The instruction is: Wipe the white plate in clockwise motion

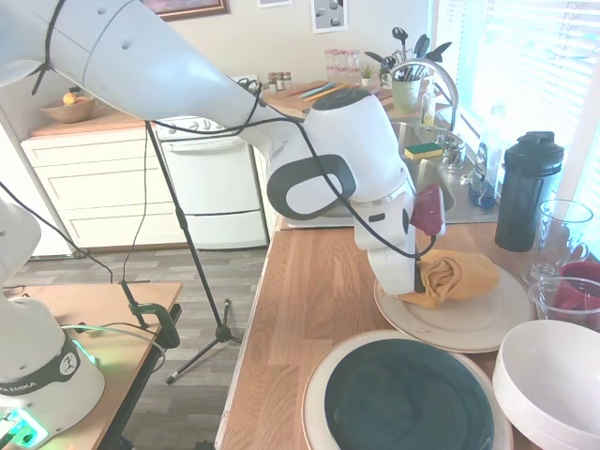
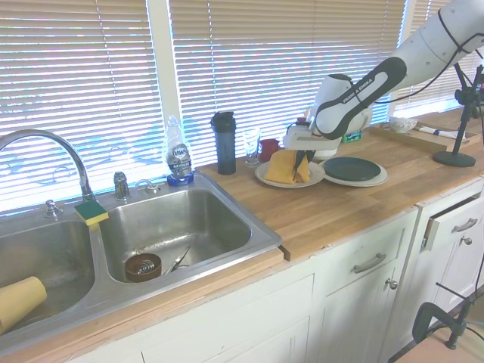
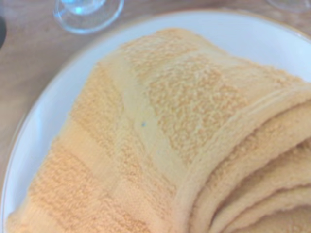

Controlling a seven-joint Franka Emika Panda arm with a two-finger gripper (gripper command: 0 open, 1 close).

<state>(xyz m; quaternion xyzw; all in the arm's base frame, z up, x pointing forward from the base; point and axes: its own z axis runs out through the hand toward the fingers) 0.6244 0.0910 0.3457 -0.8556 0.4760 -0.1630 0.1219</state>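
Wooden counter (image 1: 309, 281): one white plate (image 1: 478, 323), one yellow towel (image 1: 457, 277) on it, gripped by the tool (image 1: 410, 289).

the plate (image 1: 487, 319) is a large, round, cream-white dinner plate with a plain flat centre and a wide, slightly raised rim. it lies flat on the wooden counter, just beside the green-centred plate and close to the glasses by the window. a folded yellow-orange towel (image 1: 455, 277) rests bunched on it, covering much of the side nearer the arm; the rest of its surface shows bare.
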